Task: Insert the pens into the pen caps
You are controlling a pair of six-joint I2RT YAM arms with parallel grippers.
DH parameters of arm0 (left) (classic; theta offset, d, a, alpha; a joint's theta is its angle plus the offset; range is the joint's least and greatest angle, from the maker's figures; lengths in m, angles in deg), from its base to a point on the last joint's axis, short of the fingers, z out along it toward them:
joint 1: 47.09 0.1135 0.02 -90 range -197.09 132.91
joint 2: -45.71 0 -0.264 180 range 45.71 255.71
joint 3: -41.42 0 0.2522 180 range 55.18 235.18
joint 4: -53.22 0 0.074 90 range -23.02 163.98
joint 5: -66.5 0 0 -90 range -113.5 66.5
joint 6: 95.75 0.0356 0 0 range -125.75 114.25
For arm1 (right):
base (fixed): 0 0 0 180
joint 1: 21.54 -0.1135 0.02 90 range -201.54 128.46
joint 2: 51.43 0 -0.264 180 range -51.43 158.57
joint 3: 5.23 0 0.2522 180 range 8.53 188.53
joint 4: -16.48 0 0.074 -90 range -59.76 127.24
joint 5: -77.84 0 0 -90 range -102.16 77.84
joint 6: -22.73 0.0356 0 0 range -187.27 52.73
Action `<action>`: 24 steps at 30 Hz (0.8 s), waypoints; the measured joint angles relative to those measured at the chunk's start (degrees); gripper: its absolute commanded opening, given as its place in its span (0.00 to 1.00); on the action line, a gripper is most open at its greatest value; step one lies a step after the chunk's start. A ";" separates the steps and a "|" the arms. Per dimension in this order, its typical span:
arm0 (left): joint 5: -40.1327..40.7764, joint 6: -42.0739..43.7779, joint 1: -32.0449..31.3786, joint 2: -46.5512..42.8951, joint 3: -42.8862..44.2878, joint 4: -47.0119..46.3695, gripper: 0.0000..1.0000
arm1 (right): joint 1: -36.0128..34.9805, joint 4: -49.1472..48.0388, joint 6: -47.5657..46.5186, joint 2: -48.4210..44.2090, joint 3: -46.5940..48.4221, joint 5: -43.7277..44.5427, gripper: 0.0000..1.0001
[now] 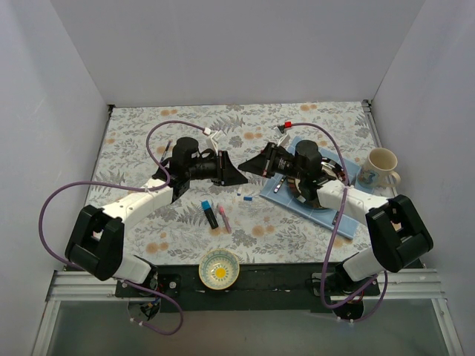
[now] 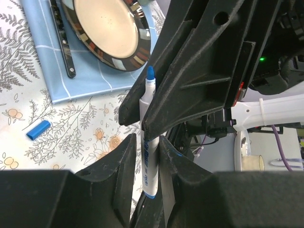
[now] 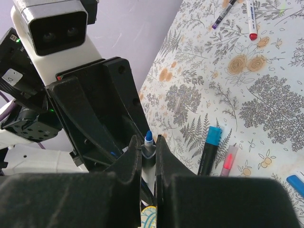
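From above, the left fingers [image 1: 227, 172] and right fingers [image 1: 257, 165] met over the worktop [image 1: 185, 133]. Left wrist: left fingers were closing around the white pen [image 2: 148, 156] low; a blue cap [image 2: 38, 129] lay beside. Right wrist: right fingers clamped the same pen near its blue tip.

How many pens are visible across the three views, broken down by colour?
White pen with blue tip: 1
White pen with red end: 1
Dark pen: 1
Black marker with light-blue end: 1
Pink pen: 1
Total: 5
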 measured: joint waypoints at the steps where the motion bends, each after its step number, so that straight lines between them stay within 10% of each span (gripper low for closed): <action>1: -0.39 -0.22 0.00 0.00 -0.04 -0.46 0.23 | 0.00 -0.39 0.24 -0.07 -0.02 -0.02 0.01; 9: -2.45 -0.96 0.00 -0.39 -1.33 -2.99 0.22 | -0.02 -1.90 0.87 -0.42 -0.11 -0.09 0.01; 14: -3.93 -1.11 -0.11 -0.72 -1.99 -3.19 0.00 | -0.13 -2.01 0.52 -0.48 -0.13 -0.68 0.01; 18: -4.04 -0.98 -0.11 -1.07 -2.03 -2.82 0.00 | -0.20 -1.90 -0.52 -0.81 -0.11 -1.25 0.60; 24: 5.03 -0.02 -0.31 -6.47 -2.03 3.67 0.00 | -0.42 6.93 -6.43 -7.54 1.36 0.76 0.96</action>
